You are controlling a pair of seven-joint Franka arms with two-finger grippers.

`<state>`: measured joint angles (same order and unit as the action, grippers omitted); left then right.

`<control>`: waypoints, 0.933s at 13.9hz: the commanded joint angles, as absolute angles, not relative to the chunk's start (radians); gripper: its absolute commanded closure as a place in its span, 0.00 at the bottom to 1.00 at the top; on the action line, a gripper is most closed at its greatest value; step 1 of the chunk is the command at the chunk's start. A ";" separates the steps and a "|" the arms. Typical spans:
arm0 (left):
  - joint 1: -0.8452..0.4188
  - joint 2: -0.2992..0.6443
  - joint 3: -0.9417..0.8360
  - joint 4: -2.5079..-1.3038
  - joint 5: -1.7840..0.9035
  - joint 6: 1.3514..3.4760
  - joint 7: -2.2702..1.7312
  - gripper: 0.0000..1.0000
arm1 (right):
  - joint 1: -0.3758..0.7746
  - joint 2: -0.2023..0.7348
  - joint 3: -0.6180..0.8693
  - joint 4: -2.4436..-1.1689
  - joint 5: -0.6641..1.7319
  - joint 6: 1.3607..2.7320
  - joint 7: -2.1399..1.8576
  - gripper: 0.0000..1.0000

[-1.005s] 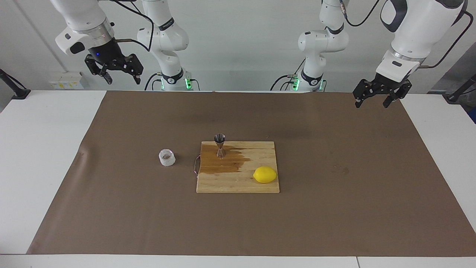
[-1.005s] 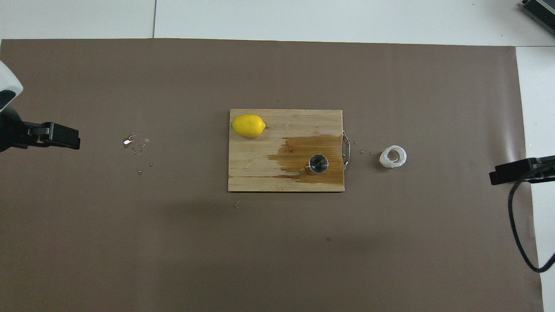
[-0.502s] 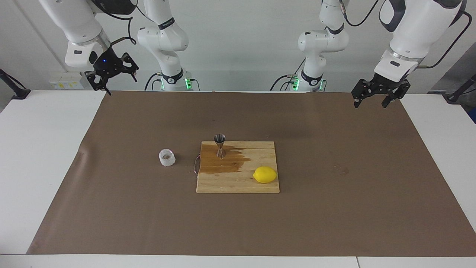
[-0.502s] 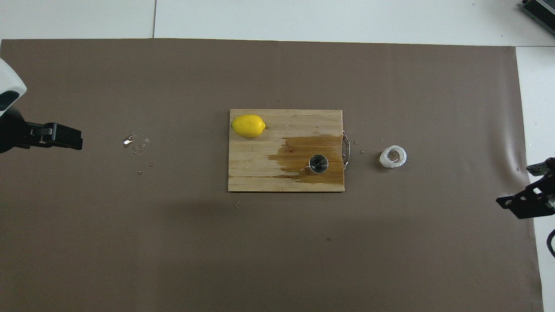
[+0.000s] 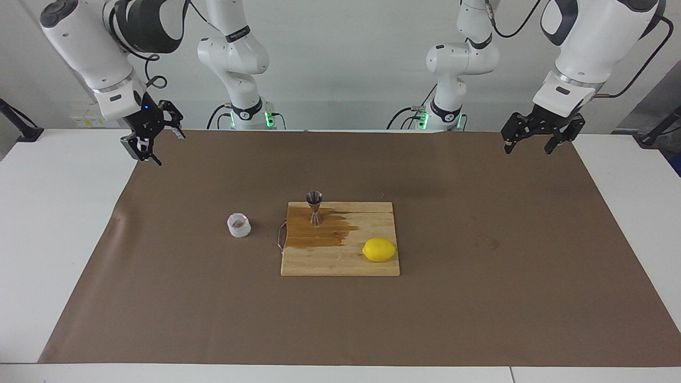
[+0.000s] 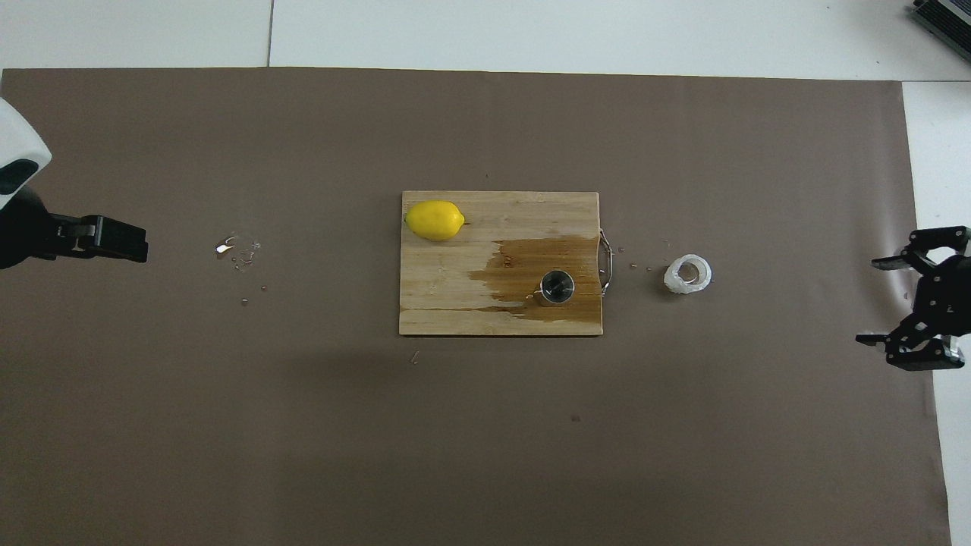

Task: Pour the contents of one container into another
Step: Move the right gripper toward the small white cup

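Bright, even light falls from above on both views, so the matte brown paper mat (image 5: 479, 298) shows only faint, soft-edged darker patches as shadows, and the white wall and the white tabletop (image 5: 58, 223) look slightly washed out without harsh glare. Small highlights gleam on the shiny steel hourglass-shaped jigger (image 5: 314, 207), on the glossy yellow lemon (image 5: 379, 249) and on the scattered water droplets (image 6: 239, 254) seen in the overhead view, while the wet patch on the pale wooden cutting board (image 6: 447, 303) reads darker. Both views are sharp from edge to edge, with straight table edges and no visible motion blur.
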<state>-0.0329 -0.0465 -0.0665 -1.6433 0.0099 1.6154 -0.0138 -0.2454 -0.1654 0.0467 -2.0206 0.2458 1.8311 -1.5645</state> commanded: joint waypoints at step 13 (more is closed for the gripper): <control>-0.044 -0.072 -0.048 -1.652 0.011 1.589 -0.012 0.00 | -0.279 0.382 0.066 -2.034 0.989 2.003 -2.382 0.00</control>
<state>-0.0345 -0.0520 -0.0586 -1.6433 0.0098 1.6067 -0.0138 -0.2903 0.3808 0.0606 -2.0424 0.9626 2.0240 -2.3678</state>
